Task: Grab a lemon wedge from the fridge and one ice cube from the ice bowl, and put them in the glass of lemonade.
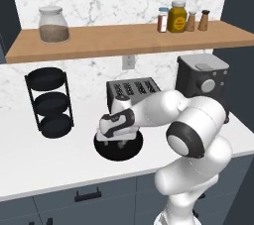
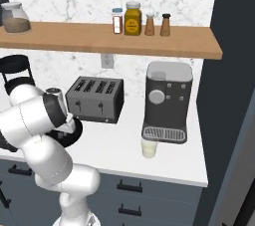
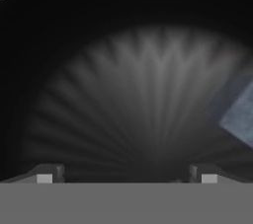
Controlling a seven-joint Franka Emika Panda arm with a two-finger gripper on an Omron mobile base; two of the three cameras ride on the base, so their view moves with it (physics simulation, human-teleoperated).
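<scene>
My gripper (image 1: 115, 142) points down into the wide black ice bowl (image 1: 133, 150) near the counter's front edge, its fingers open and wide apart with nothing between them. In the hand view the bowl's dark inside (image 3: 148, 80) is very close, and a pale grey ice cube (image 3: 242, 117) lies at the right edge, off to the side of my gripper (image 3: 126, 174). The glass of lemonade (image 2: 149, 148) stands on the counter in front of the coffee machine, well to the right of the bowl (image 2: 75, 131). The lemon wedge and the fridge are out of view.
A four-slot toaster (image 1: 134, 90) stands just behind the bowl, with the coffee machine (image 2: 167, 100) to its right. At the left is a black three-tier rack (image 1: 49, 102). Overhead, a wooden shelf (image 1: 124, 38) carries jars and shakers.
</scene>
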